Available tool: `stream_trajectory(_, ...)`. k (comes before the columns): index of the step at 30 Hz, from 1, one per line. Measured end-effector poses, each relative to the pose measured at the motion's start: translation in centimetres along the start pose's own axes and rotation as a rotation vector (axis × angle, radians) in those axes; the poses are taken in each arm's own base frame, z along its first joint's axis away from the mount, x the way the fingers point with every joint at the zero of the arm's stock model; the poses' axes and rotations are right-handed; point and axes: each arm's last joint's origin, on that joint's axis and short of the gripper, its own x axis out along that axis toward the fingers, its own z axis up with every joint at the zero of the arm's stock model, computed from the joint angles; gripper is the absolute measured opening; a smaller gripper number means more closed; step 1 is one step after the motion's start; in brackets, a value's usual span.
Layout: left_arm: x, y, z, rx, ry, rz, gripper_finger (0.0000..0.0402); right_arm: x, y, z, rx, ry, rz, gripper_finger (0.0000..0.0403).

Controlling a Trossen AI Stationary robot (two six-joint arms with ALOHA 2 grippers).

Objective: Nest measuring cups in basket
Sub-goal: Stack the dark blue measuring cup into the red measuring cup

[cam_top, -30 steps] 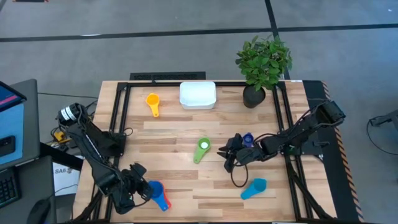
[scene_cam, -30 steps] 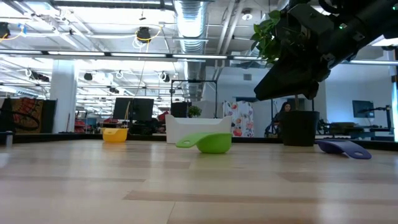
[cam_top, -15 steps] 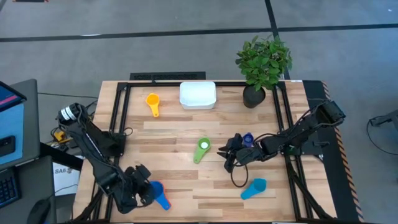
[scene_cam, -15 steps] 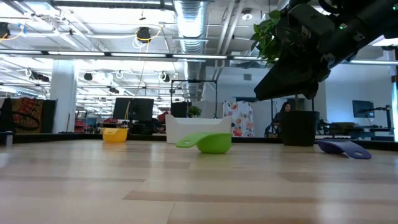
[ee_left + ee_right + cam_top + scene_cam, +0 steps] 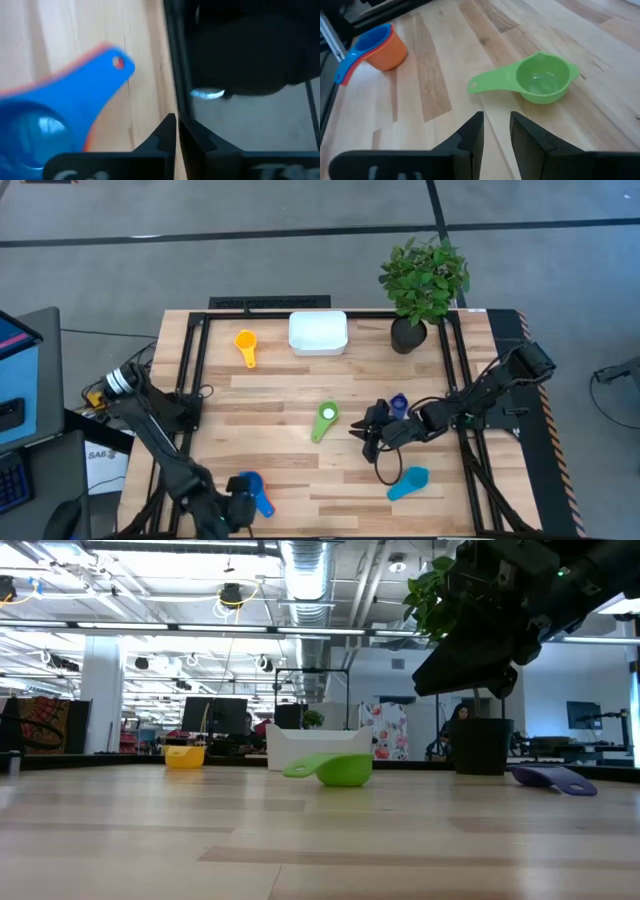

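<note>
A blue measuring cup (image 5: 250,488) sits nested in an orange one (image 5: 387,52) near the table's near-left corner, its handle (image 5: 95,70) lying flat. My left gripper (image 5: 236,506) is shut just beside that stack, at the near edge, holding nothing; its fingertips (image 5: 175,131) stand past the handle's end. My right gripper (image 5: 366,436) hovers open right of the green cup (image 5: 325,420), which rests mouth up on the wood. The yellow cup (image 5: 245,343), dark blue cup (image 5: 399,402) and light blue cup (image 5: 408,482) lie apart. The white basket (image 5: 318,332) stands at the far edge.
A black pot with a green plant (image 5: 410,330) stands right of the basket at the far edge. A black frame rail (image 5: 195,370) runs along the table's left side and another (image 5: 455,370) along its right. Bare wood lies between the green cup and the basket.
My left gripper has drawn back from the blue cup stack toward the table's near edge and has rolled about its own axis. The stack stays on the table where it was. My right arm has kept still.
</note>
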Motion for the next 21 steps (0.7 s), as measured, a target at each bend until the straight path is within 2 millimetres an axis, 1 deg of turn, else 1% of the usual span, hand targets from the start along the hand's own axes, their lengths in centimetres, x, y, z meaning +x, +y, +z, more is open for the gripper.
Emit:
stream_trajectory(3, 2.2, 0.2, -0.6, -0.016, 0.056, 0.029, 0.0003, -0.1, 0.3, 0.1, 0.007, -0.014, 0.019, 0.0119)
stream_trajectory(6, 3.2, 0.1, -0.4, 0.003, 0.046, 0.053, 0.0003, -0.2, 0.4, -0.1, 0.003, -0.011, 0.025, 0.0119)
stream_trajectory(12, 2.7, -0.4, 0.6, 0.090, -0.069, 0.136, 0.0000, -0.2, 0.4, -0.1, 0.000, -0.011, 0.025, 0.0119)
stream_trajectory(18, 2.6, 0.0, 0.3, 0.141, -0.025, 0.183, 0.0000, -0.2, 0.4, 0.0, -0.002, -0.012, 0.024, 0.0119)
stream_trajectory(21, 2.6, 0.3, 0.5, 0.173, -0.037, 0.222, 0.0000, -0.2, 0.5, -0.1, -0.007, -0.011, 0.026, 0.0119)
